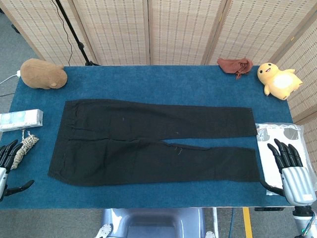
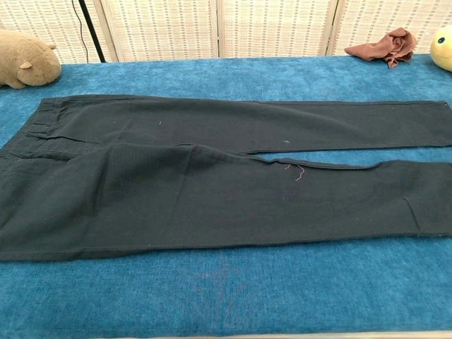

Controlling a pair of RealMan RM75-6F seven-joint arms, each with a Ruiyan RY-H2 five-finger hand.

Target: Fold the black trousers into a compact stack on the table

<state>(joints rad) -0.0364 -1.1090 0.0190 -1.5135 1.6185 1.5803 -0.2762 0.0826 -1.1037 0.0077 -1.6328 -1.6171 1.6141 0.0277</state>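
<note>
Black trousers (image 1: 153,141) on blue table (image 1: 148,79)

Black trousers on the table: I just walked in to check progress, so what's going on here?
Folding has not started. The black trousers lie flat and unfolded on the blue table, waistband toward the robot's left. The left hand and right hand sit at the table's ends, fingers apart, holding nothing and not touching the cloth.
</note>
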